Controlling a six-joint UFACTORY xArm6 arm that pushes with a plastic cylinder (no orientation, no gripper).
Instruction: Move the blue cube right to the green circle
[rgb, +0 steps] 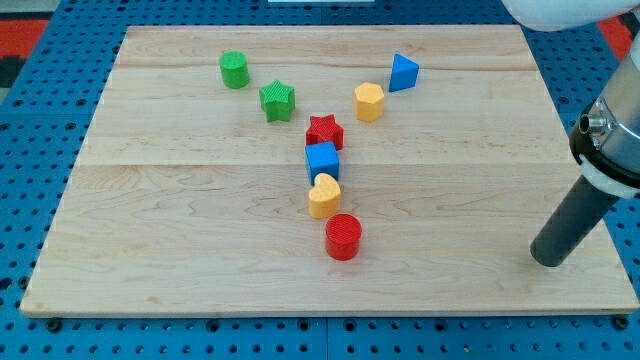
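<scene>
The blue cube (322, 160) sits near the board's middle, touching the red star (324, 131) above it and the yellow heart (324, 196) below it. The green circle, a short green cylinder (235, 70), stands at the view's upper left, well apart from the cube. My tip (549, 259) rests on the board at the view's lower right, far to the right of the blue cube and touching no block.
A green star (277, 100) lies between the green cylinder and the red star. A yellow hexagon block (369, 102) and a blue triangle (403, 72) sit upper right of centre. A red cylinder (343, 237) stands below the yellow heart. The wooden board (150, 230) lies on a blue pegboard.
</scene>
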